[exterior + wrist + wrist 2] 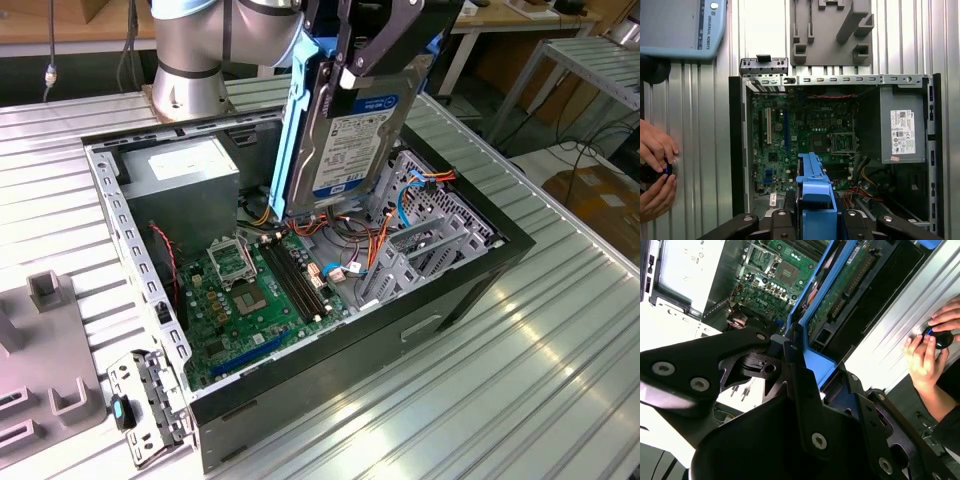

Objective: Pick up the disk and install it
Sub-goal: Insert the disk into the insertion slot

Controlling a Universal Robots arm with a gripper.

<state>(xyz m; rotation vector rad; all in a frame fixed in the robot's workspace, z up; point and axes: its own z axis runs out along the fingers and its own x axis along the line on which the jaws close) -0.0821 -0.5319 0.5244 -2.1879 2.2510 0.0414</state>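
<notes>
The disk (355, 140) hangs upright over the open computer case (470, 290), its white label with a blue band facing the exterior view and a blue carrier rail (293, 130) along its side. My gripper (350, 70) is shut on its upper end. The disk's lower edge hovers above the cables between the motherboard (250, 290) and the grey drive cage (420, 240). In the first wrist view the blue carrier (812, 195) stands out from my gripper (812, 222) over the case. The second wrist view shows the disk's circuit-board side (840, 295) past the black fingers (800, 370).
A power supply (185, 180) fills the case's far corner. On the table beside the case lie a metal bracket (140, 410) and a grey fixture (40, 370). A person's hands (655, 170) work a small black device beside the case, near a teach pendant (680, 25).
</notes>
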